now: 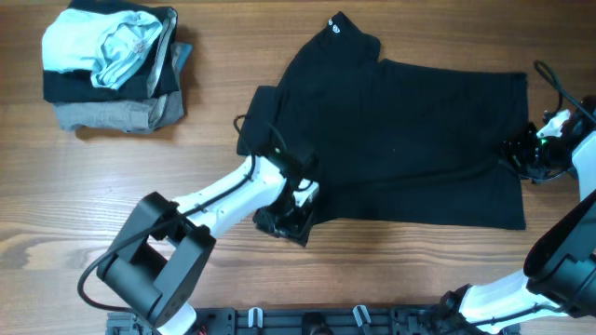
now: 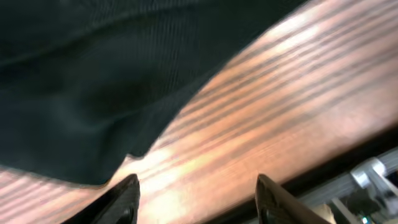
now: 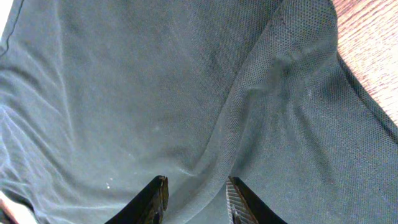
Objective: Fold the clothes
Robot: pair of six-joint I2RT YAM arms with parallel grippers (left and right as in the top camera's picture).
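Note:
The clothes, one black short-sleeved shirt (image 1: pixel 410 140), lie spread flat on the wooden table, with a small white logo (image 1: pixel 334 29) at the collar end. My left gripper (image 1: pixel 291 216) sits at the shirt's near-left corner. In the left wrist view it (image 2: pixel 198 183) stands open over bare wood, and the shirt's edge (image 2: pixel 74 93) lies just beyond its fingertips. My right gripper (image 1: pixel 520 154) is at the shirt's right edge. Its jaws (image 3: pixel 197 183) are apart, low over the fabric (image 3: pixel 155 93), with a raised ridge of cloth running between them.
A stack of folded garments (image 1: pixel 112 65) sits at the far left, pale blue on top of black and grey. The table's near edge with a metal rail (image 2: pixel 373 174) lies close to my left gripper. A black cable (image 1: pixel 549 79) loops by the right arm.

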